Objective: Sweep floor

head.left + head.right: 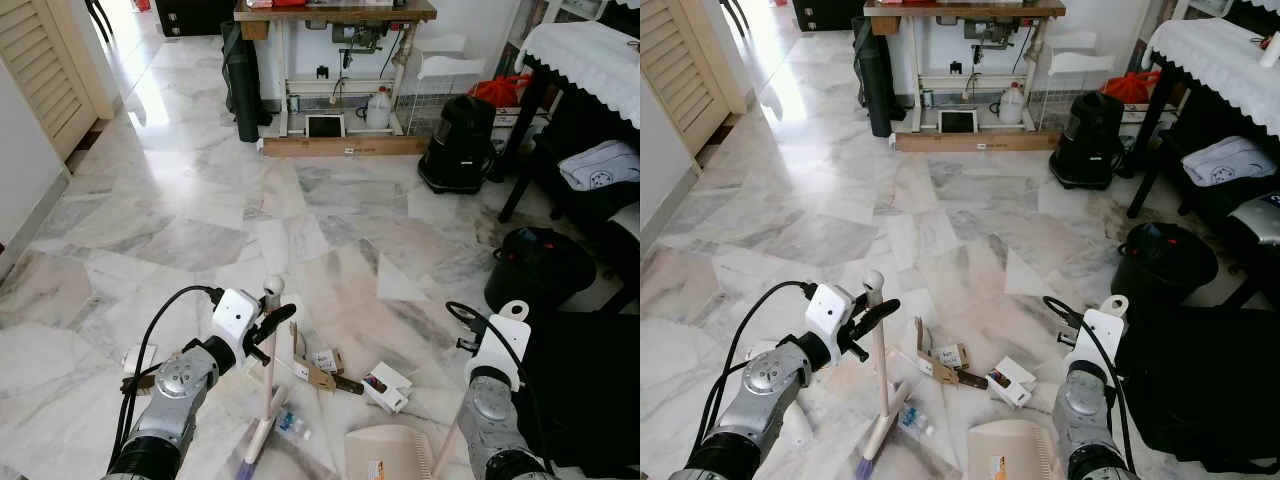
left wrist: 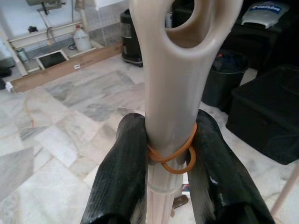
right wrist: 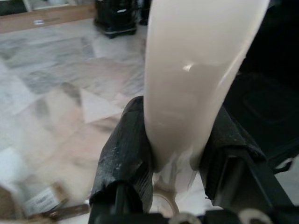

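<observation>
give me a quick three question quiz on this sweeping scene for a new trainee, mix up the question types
1. True or false: the left hand is closed around the broom handle.
2. Multiple choice: what does the right hand hold? A) a cloth B) the dustpan handle C) a bottle
3. Short answer: where does the litter, such as the cardboard scraps and the small box, lie relative to the dustpan?

Key: 1. True. 2. B, the pale dustpan handle. 3. On the marble floor just beyond the dustpan.
</observation>
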